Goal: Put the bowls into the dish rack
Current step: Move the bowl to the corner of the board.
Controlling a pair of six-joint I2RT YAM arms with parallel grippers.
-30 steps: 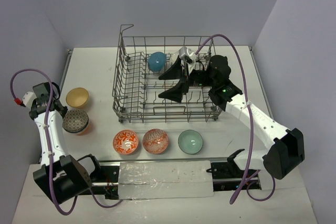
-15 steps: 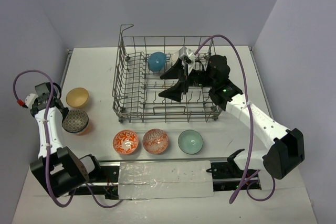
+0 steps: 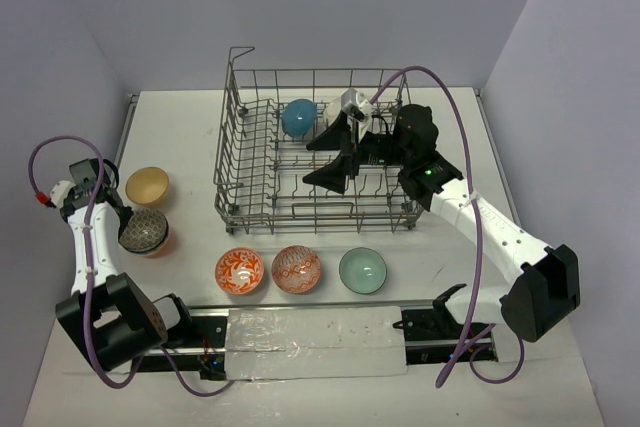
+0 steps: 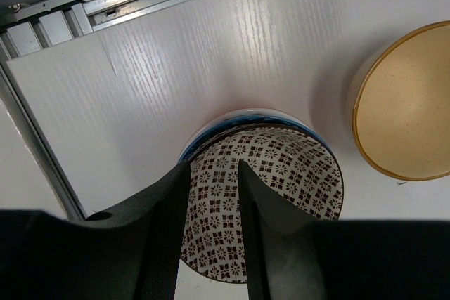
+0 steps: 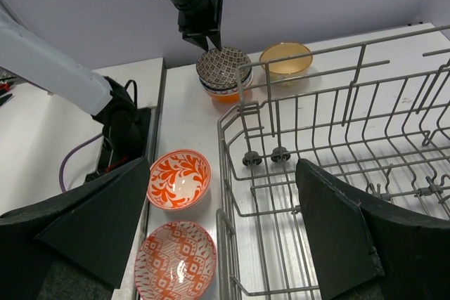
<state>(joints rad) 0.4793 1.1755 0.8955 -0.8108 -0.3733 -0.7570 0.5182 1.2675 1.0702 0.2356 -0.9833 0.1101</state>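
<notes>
Evidently my left hand (image 4: 213, 173) was part open at the near wall of the patterned bowl (image 4: 288, 173), one finger inside the rim and the other outside it, at the far left of the desk (image 4: 211, 54). That bowl sat on top of a stack, nested in an orange bowl (image 4: 232, 116), with the tan bowl (image 4: 408, 110) just beside it. I judged it to be glazed ceramic: stiff, fairly heavy for its size, slick under my pads and likely to chip if knocked against wire. A grip on the rim alone would leave the weight hanging off one side, so I expected it to tip in my fingers unless I held firmly and moved slowly. It might also have dragged the bowl beneath it. My right hand (image 3: 306, 166) was spread wide and held nothing, hanging over the middle of the dish rack (image 3: 232, 147) near the teal bowl (image 3: 298, 117) that stood on edge among the tines. Two orange-red bowls (image 3: 240, 270) and a pale green bowl (image 3: 362, 270) waited in a row on the desk in front of the rack.
</notes>
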